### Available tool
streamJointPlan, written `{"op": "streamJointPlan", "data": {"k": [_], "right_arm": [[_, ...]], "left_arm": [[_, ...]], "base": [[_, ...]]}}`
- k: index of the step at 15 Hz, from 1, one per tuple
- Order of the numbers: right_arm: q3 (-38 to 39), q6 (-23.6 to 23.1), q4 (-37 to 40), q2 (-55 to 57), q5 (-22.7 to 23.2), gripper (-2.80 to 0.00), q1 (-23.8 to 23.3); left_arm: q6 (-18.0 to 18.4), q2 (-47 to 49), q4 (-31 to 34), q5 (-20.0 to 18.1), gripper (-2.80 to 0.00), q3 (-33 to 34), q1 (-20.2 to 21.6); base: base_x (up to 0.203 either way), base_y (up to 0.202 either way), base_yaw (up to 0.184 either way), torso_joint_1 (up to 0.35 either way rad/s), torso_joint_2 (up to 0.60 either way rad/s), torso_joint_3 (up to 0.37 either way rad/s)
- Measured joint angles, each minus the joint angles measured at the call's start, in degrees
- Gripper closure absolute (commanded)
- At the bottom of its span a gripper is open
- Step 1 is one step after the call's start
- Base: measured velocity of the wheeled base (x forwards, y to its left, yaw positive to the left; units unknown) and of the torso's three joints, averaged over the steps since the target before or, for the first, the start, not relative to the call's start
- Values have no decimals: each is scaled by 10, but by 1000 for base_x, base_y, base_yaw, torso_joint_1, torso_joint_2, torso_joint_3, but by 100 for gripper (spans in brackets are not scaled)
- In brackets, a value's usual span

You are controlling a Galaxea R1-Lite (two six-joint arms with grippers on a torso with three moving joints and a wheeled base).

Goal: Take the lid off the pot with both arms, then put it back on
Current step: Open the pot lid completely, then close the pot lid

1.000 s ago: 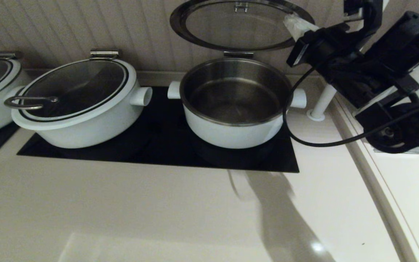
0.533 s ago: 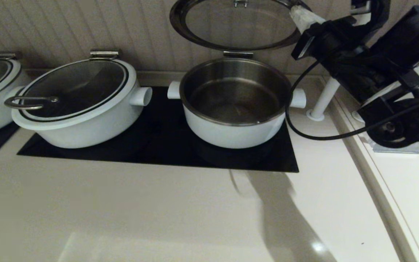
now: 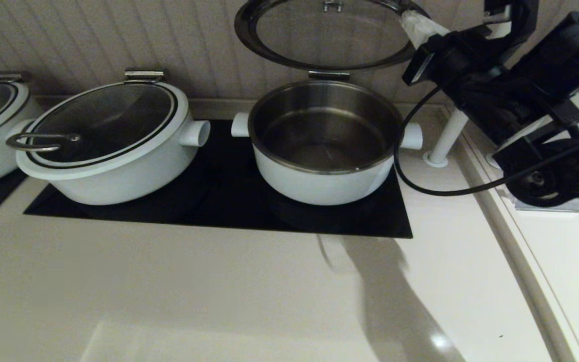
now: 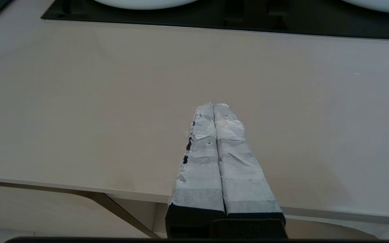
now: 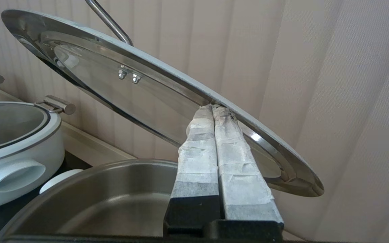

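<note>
Bench (image 3: 219, 291): carries the pot, beneath the left hand.
Pot (image 3: 319, 176): uncovered.
Lid (image 3: 279, 45): raised, tilted above the pot's rear.
Right hand (image 5: 213, 107): closed, tips against the lid's underside rim.
Left hand (image 4: 213, 105): closed, empty.

White pot (image 3: 319, 186), steel bowl inside

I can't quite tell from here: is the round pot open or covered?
Open. The lid is tipped up behind the pot, whose steel bowl looks empty. The right end effector touches the lid's underside.
</note>
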Motion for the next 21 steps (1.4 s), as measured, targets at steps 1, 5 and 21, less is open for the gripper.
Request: {"op": "streamJointPlan", "data": {"k": [1, 5, 21], "right_arm": [[5, 0, 0, 0, 0, 0, 0], [35, 0, 2, -7, -1, 0, -1], [175, 0, 2, -78, 0, 0, 0]], "left_arm": [[0, 0, 0, 0, 0, 0, 0], [0, 0, 0, 0, 0, 0, 0], [0, 0, 0, 0, 0, 0, 0]], "base": [[0, 0, 0, 0, 0, 0], [0, 0, 0, 0, 0, 0], [0, 0, 0, 0, 0, 0]]}}
